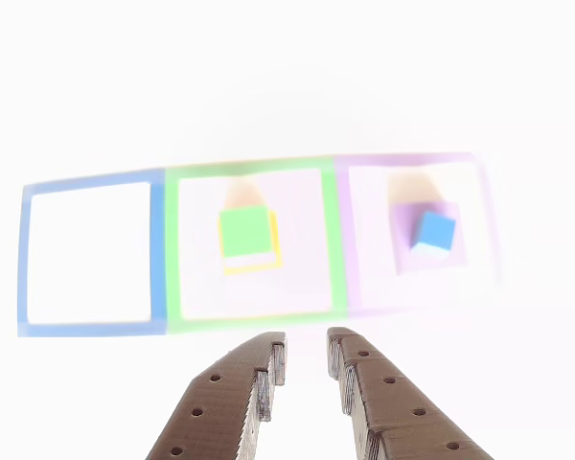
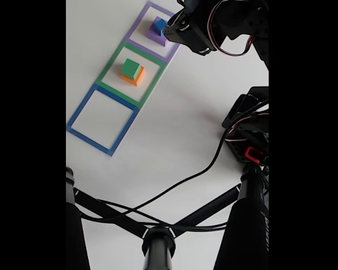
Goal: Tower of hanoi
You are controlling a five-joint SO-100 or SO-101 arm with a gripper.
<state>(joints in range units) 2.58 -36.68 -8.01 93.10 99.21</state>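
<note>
Claw (image 1: pixel 307 350) hangs narrowly parted and empty; next, I judge, centre it squarely over the blue cube (image 1: pixel 435 231) atop the purple block (image 1: pixel 404 251) before closing.

**White table, hard light**

We're looking at a plain white tabletop (image 2: pixel 174 140), matte and bare across its middle in the fixed view. In the other view the light is so strong that the surface (image 1: pixel 287 77) washes out to pure white, and we can't tell where the table ends or any wall begins. Three flat square outlines lie on it in a row, edge to edge: blue (image 2: pixel 103 119), green (image 2: pixel 132 74), purple (image 2: pixel 156 31). A black cable (image 2: pixel 180 183) trails across the table, and black stand tubes (image 2: pixel 158 242) cross at the bottom edge. Black bars flank the fixed view on both sides.
</note>
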